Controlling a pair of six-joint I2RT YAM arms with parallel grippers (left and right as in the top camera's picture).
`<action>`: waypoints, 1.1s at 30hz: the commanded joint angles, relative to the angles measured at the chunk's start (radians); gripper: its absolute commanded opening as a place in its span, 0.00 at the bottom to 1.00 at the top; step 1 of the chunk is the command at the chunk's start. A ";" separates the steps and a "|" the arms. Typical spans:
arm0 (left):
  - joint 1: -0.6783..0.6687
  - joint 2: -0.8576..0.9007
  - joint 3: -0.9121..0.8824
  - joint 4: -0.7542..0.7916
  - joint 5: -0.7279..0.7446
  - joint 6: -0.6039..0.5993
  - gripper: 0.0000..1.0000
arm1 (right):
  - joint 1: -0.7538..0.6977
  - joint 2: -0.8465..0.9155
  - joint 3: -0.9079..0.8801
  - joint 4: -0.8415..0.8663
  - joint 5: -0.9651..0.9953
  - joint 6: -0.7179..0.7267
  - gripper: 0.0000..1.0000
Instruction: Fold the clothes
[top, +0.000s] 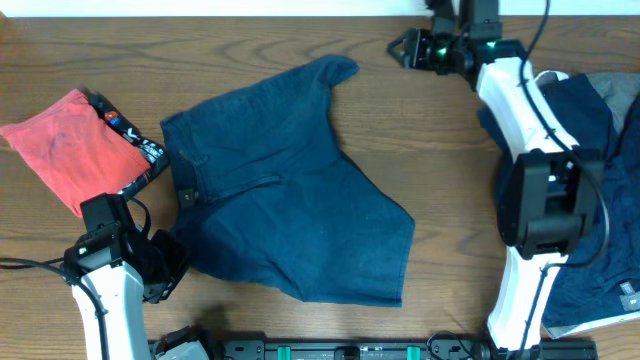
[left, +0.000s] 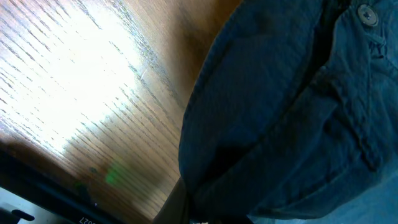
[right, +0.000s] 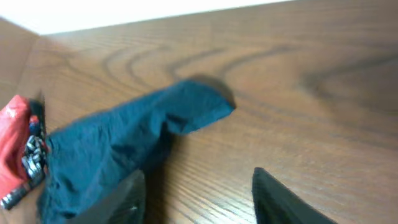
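The left gripper (top: 165, 268) sits low near the near-left corner of the table, right at the waistband end of the blue shorts (top: 290, 190). Its wrist camera is half filled with cloth, so it is unclear whether the jaws pinch it. The right gripper (right: 199, 174) hovers by the far edge with fingers spread wide and empty, just beside the tip of the far leg.

The shorts lie spread across the middle of the table, apparently not yet folded. A red garment (top: 75, 145) lies folded at the left edge and a pile of clothes (top: 590, 110) waits at the right edge, so most of the task appears to remain.
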 joint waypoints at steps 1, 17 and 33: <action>0.007 -0.006 0.002 -0.002 -0.017 0.010 0.07 | 0.056 0.093 -0.011 0.016 -0.023 -0.023 0.59; 0.007 -0.006 0.002 -0.002 -0.017 0.010 0.07 | 0.191 0.362 -0.011 0.441 0.047 0.179 0.80; 0.007 -0.006 0.002 -0.002 -0.017 0.010 0.07 | 0.274 0.428 -0.011 0.816 -0.101 0.247 0.91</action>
